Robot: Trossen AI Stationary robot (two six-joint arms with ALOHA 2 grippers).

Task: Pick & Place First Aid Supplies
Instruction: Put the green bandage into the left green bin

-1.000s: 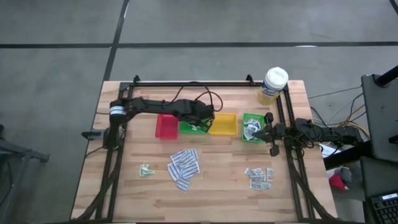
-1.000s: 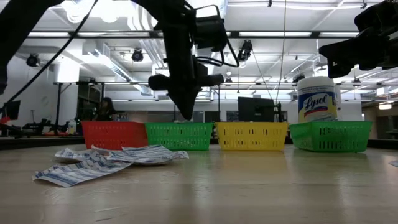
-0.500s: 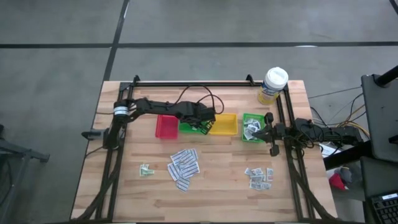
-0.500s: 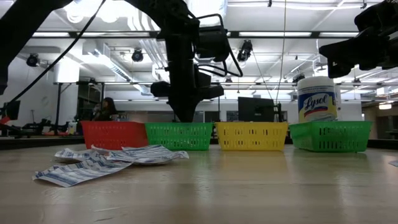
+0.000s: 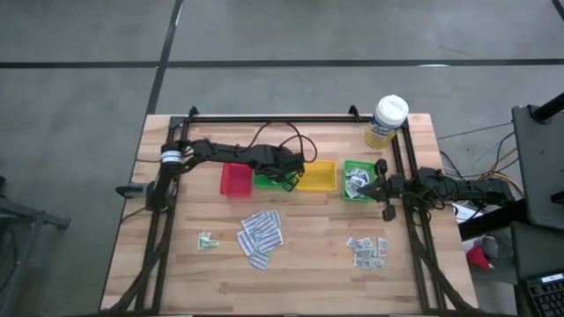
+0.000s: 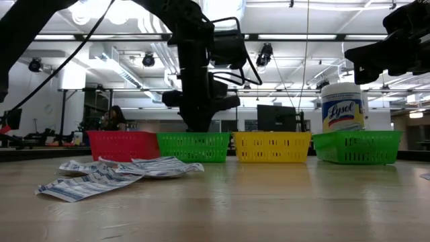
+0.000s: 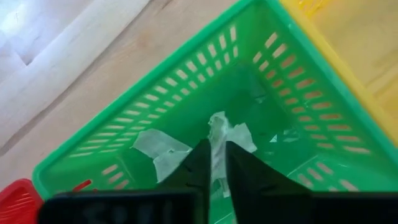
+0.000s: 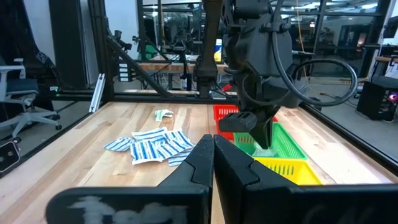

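Observation:
My left gripper [image 5: 284,179] reaches down into the left green tray [image 7: 155,99], which stands between the red tray [image 5: 235,179] and the yellow tray [image 5: 319,176]. It is opening around a pale green-white sachet [image 7: 216,132]. One more sachet lies flat on that tray's floor. On the table lie a heap of long white printed strips [image 5: 260,236], some grey-white squares [image 5: 367,250] and a few green-white sachets [image 5: 207,239]. My right gripper [image 8: 213,140] waits shut and level at the table's right edge. My left gripper has the crumpled sachet between its two slightly parted fingertips [image 7: 200,155]. The fingers come from above, slanting down into the tray. The sachet's free end [image 7: 217,121] sticks out past the fingertips, just above the tray floor; whether it touches the floor I cannot tell.
A second green tray [image 5: 357,180] with packets stands right of the yellow one. A white-lidded tub [image 5: 388,121] stands at the far right corner. The dark frame rails [image 5: 273,117] run along the table's far, left and right sides.
My left gripper has sunk from above the green tray's rim down into the tray, with a slight roll of the wrist. The heaps on the table and my right arm have kept still.

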